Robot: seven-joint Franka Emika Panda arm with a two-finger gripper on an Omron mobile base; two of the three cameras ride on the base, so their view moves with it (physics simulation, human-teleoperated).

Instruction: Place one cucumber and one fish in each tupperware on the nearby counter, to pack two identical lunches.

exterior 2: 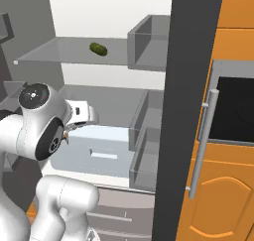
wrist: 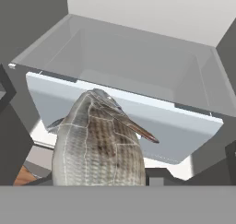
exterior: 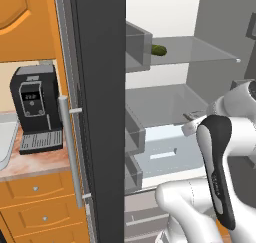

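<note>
Gripper (exterior 2: 74,122) clamped on scaly fish (wrist: 99,147), held in front of a pale fridge drawer (wrist: 133,121). 1 cucumber (exterior: 159,50) lies on the glass fridge shelf (exterior: 200,52) above.

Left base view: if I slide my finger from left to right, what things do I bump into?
Coffee machine → fridge door handle → dark fridge door edge → cucumber on the glass shelf → the robot's arm.

Scaly fish (wrist: 99,144) before pale drawer (wrist: 138,121)
</note>
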